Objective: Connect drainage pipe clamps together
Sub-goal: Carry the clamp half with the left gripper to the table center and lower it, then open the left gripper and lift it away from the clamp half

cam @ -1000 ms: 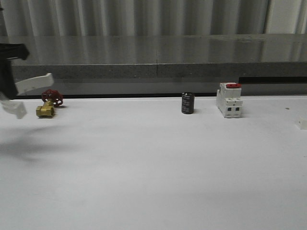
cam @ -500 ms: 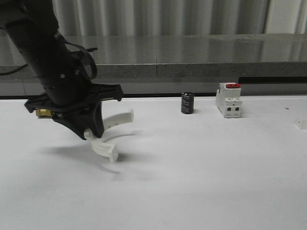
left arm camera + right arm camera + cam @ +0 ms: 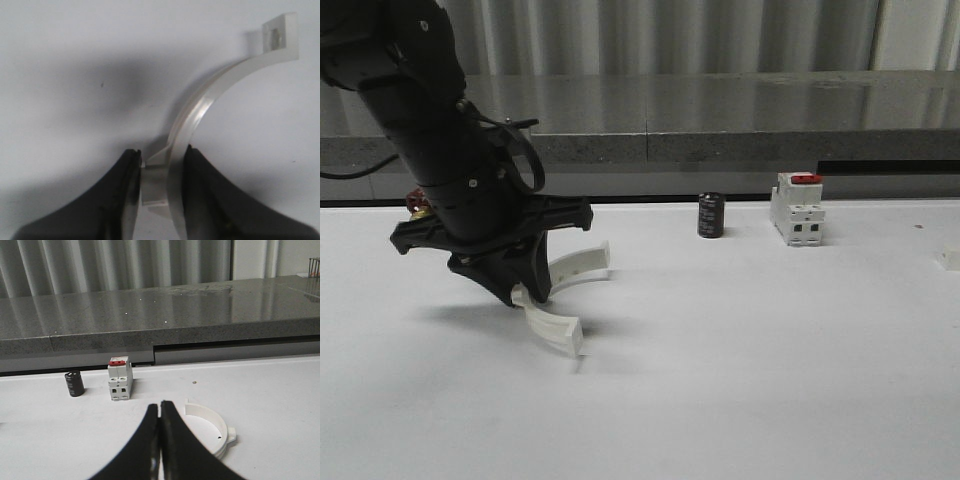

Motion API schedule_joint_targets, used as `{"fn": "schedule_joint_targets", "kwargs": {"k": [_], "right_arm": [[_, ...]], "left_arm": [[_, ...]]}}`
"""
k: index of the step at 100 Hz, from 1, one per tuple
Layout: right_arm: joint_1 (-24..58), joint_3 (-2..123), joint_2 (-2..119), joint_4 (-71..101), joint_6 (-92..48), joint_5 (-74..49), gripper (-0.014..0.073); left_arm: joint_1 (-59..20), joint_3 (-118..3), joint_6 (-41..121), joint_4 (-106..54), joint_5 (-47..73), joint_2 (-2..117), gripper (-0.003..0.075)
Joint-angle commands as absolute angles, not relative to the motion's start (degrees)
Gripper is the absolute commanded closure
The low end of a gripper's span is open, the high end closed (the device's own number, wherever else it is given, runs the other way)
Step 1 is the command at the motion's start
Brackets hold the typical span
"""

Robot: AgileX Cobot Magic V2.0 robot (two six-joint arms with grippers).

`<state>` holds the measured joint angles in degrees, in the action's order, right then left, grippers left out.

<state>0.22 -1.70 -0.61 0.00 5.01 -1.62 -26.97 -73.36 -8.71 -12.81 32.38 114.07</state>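
One clamp half (image 3: pixel 560 300) is clamped in the left end effector (image 3: pixel 525 290), left of centre, low over the desk (image 3: pixel 740 380). A second half (image 3: pixel 207 432) lies behind the empty, closed right end effector (image 3: pixel 160 412). Risk: slippage from the narrow lug grip.

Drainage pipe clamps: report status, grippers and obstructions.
Left gripper shut on one clamp half, low over table. Right gripper shut, empty, second clamp half lying beyond it. Halves not joined. Nothing blocking.
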Motion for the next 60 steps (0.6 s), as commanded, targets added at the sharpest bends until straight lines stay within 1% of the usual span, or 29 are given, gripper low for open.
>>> {"fn": "schedule_joint_targets", "kwargs": {"k": [1,19,24,31,43,48,53,60], "right_arm": [[-0.2,-0.5,-1.7,0.0,4.6,3.2,0.0661],[-0.2,-0.5,-1.7,0.0,4.6,3.2,0.0661],[-0.2,-0.5,-1.7,0.0,4.6,3.2,0.0661],[-0.2,-0.5,-1.7,0.0,4.6,3.2,0.0661],[-0.2,-0.5,-1.7,0.0,4.6,3.2,0.0661],[-0.2,-0.5,-1.7,0.0,4.6,3.2,0.0661],[-0.2,-0.5,-1.7,0.0,4.6,3.2,0.0661],[-0.2,-0.5,-1.7,0.0,4.6,3.2,0.0661]], "left_arm": [[-27.5,-74.6,-9.3,-13.3,31.9,112.1,0.0531],[-27.5,-74.6,-9.3,-13.3,32.4,112.6,0.0529],[-27.5,-74.6,-9.3,-13.3,32.4,112.6,0.0515],[-27.5,-74.6,-9.3,-13.3,32.8,112.6,0.0446],[-27.5,-74.6,-9.3,-13.3,33.5,112.6,0.0249],[-27.5,-74.6,-9.3,-13.3,33.5,112.6,0.0188],[-27.5,-74.6,-9.3,-13.0,33.5,112.6,0.0158],[-27.5,-74.6,-9.3,-11.6,33.5,111.9,0.0153]]}}
